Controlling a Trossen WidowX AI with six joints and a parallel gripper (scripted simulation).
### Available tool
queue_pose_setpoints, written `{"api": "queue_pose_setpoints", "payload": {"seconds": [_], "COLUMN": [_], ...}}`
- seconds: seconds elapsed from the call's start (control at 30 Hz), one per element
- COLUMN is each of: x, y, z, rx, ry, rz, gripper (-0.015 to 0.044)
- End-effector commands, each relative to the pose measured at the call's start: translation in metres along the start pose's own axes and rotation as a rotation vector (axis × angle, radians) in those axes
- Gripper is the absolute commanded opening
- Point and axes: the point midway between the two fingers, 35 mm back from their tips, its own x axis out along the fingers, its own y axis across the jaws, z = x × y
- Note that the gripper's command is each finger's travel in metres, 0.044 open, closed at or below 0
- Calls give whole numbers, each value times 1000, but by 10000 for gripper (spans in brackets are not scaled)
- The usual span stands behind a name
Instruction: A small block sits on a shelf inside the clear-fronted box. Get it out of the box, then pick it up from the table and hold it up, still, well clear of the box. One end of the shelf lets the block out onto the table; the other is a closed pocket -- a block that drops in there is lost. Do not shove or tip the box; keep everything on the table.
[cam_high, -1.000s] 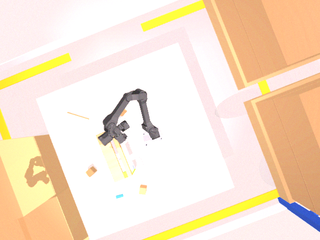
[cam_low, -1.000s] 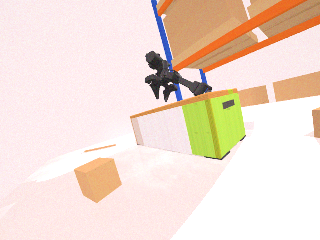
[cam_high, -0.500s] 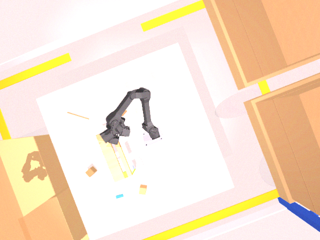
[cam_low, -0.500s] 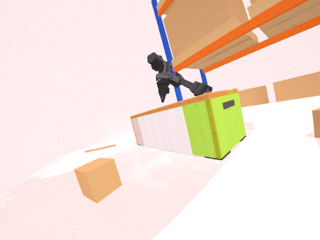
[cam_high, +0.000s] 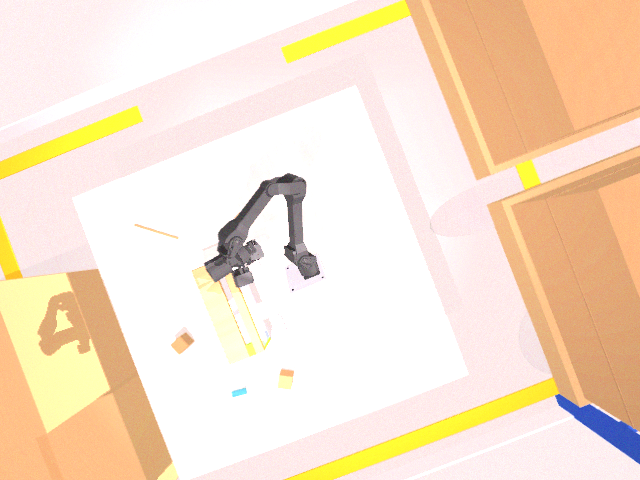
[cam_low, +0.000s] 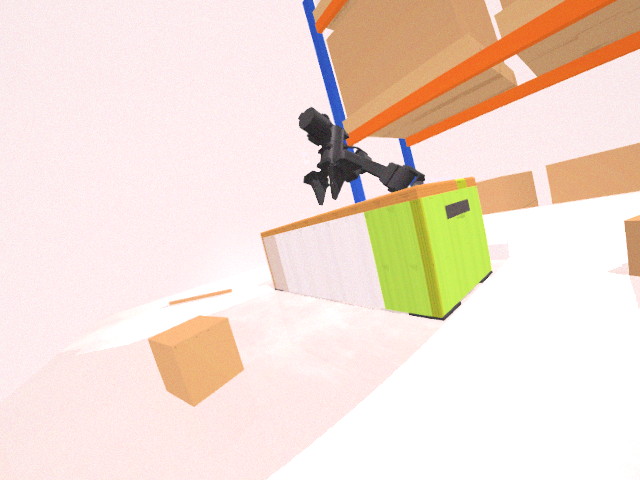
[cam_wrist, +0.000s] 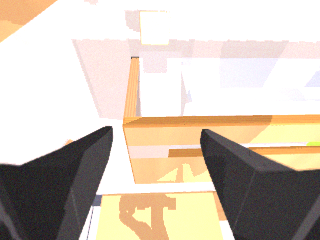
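The box (cam_high: 219, 320) (cam_low: 454, 248) (cam_wrist: 165, 134) has wooden walls, a lime green end and a pale front in the exterior view. My gripper (cam_high: 248, 264) (cam_low: 328, 200) (cam_wrist: 157, 133) is open, with nothing between its fingers. It points down above the box's far end from the lime green one, higher than the rim. In the wrist view the box's end corner lies between the fingertips and the interior runs off to the right. A pale square piece (cam_wrist: 154, 27) shows near the top of that view; I cannot tell what it is. I cannot make out the block or the shelf's ends clearly.
Orange-brown cubes (cam_high: 182, 342) (cam_high: 285, 378) (cam_low: 196, 359) (cam_wrist: 20, 15) stand around the box. A blue piece (cam_high: 238, 392) lies beyond the lime green end. A thin wooden stick (cam_high: 156, 230) (cam_low: 200, 297) lies off the other end. Large cartons (cam_high: 93, 330) stand beyond the table edge.
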Motion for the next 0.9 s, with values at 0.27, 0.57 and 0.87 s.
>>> {"api": "queue_pose_setpoints", "payload": {"seconds": [0.27, 0.57, 0.87], "x": [6, 23, 36], "y": [0, 1, 3], "z": [4, 10, 16], "rx": [276, 1274, 2003], "ry": [-3, -21, -26], "rz": [2, 11, 29], "gripper": [285, 285, 285]}}
